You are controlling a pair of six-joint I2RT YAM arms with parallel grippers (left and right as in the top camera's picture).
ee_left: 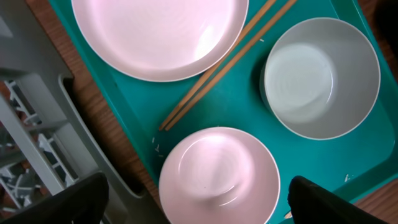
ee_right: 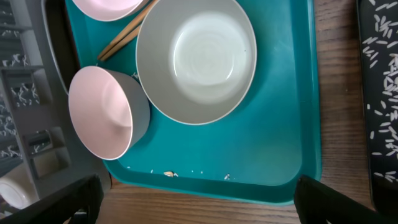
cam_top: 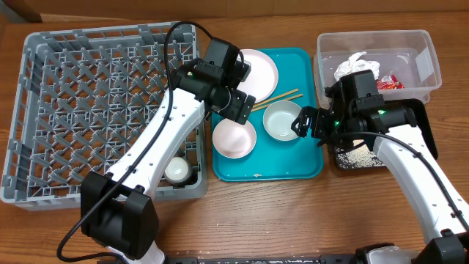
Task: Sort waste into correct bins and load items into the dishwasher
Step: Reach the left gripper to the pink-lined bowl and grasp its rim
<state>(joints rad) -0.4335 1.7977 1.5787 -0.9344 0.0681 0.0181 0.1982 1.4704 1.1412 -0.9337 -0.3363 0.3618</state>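
Note:
The large white plate (cam_top: 256, 71), two chopsticks (cam_top: 282, 97) and two white bowls (cam_top: 234, 138) (cam_top: 282, 121) lie on the teal tray (cam_top: 267, 170). My left gripper (cam_top: 238, 103) is open and empty, and in the left wrist view (ee_left: 198, 202) it hovers over the nearer bowl (ee_left: 217, 174). My right gripper (cam_top: 302, 123) is open and empty above the tray's right edge, beside the other bowl (ee_right: 196, 59). The small cup (cam_top: 177, 170) stands in the grey rack (cam_top: 73, 110). The napkin (cam_top: 357, 66) and wrapper (cam_top: 390, 82) lie in the clear tub (cam_top: 377, 44). Rice covers the black tray (cam_top: 359, 158). A brown scrap (ee_right: 168, 174) lies on the teal tray. The smaller plate is out of view.
The rack's near right corner borders the teal tray's left edge (ee_left: 93, 143). The black tray (ee_right: 380, 74) sits close to the teal tray's right side. Bare wooden table runs along the front.

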